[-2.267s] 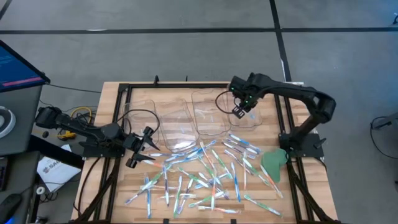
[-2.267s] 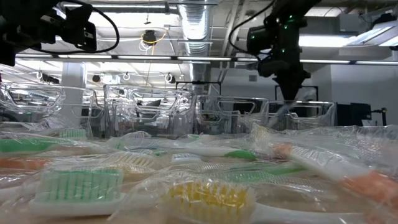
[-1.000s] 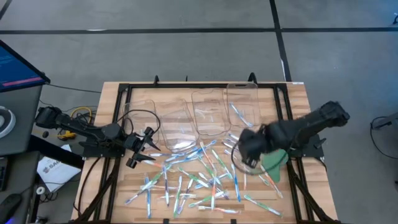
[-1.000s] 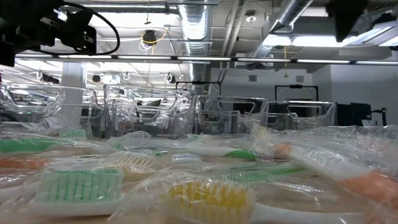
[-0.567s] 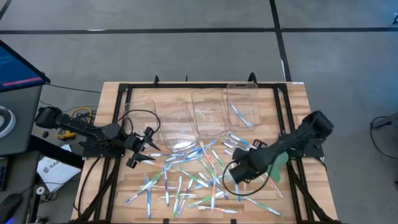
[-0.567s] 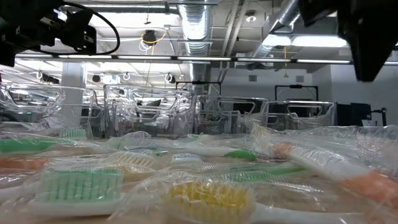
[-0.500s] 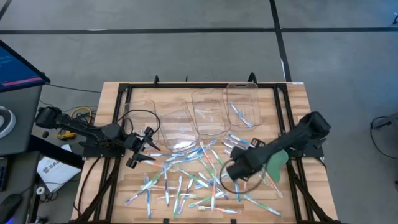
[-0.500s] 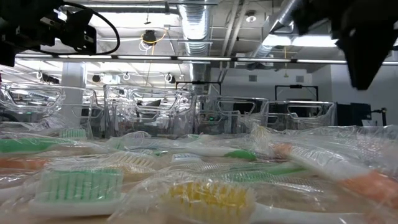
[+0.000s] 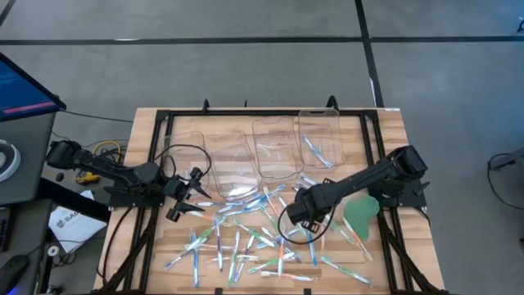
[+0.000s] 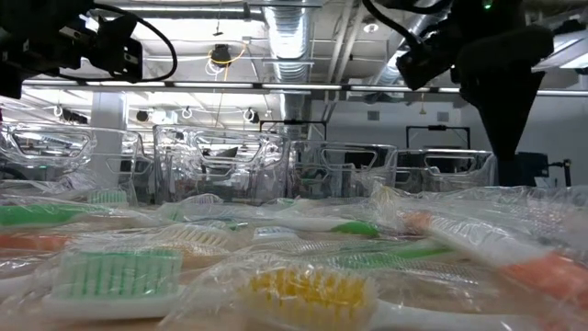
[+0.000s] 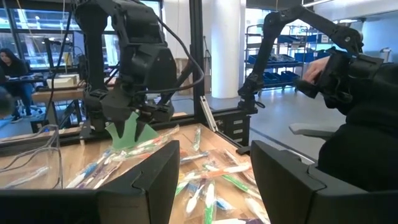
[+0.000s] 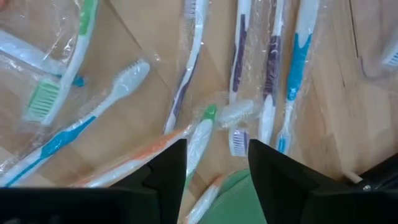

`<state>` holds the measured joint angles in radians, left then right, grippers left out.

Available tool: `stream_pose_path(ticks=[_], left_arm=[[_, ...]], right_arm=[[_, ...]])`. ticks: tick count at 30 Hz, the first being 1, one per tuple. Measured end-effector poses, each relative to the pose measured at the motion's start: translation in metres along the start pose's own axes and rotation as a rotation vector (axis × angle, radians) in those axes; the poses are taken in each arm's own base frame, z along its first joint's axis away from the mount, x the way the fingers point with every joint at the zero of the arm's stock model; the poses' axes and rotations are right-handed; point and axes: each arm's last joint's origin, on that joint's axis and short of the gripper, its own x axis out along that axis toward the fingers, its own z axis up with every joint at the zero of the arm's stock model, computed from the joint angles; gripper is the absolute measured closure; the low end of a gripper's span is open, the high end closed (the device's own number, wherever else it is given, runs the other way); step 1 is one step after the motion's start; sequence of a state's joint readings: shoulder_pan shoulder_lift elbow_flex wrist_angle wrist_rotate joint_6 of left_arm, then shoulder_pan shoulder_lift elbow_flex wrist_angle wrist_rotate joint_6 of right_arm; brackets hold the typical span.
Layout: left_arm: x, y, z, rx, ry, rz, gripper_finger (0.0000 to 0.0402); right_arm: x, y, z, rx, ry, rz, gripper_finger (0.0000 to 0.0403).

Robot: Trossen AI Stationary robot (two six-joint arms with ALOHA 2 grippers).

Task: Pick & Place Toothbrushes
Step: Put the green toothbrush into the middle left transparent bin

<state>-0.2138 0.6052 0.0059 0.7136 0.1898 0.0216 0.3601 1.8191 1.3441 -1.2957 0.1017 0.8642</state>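
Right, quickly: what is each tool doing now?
Left tool: open, holding nothing, beside the pile.
Right tool: open, empty, above the toothbrushes.

Grey floor (image 9: 246, 74) all around, crossed by dark seams, with a blue-lit monitor (image 9: 24, 86) off to one side. Overhead, silver ducts (image 10: 289, 37) and strip lights (image 10: 276, 88); a white column (image 11: 225, 46) stands by bright windows (image 11: 37, 37), a seated person (image 11: 12, 68) beyond

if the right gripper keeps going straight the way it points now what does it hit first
Probably the wrapped toothbrush with the green tip, lying between the right gripper's open fingers in the pile on the table. The purple toothbrush lies just beyond; depth is hard to judge.
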Motion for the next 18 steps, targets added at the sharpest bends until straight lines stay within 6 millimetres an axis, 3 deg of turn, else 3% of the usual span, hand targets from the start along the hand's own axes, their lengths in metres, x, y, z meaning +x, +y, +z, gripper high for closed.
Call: stream_pose_path(ticks=[10, 18], left_arm=[[0.000, 0.000, 0.000, 0.000, 0.000, 0.001, 0.0211], [0.000, 0.000, 0.000, 0.000, 0.000, 0.001, 0.0211]], right_arm=[[0.027, 0.002, -0.018, -0.025, 0.077, -0.028, 0.0167], [0.033, 0.008, -0.023, -0.046, 0.081, 0.012, 0.0172]])
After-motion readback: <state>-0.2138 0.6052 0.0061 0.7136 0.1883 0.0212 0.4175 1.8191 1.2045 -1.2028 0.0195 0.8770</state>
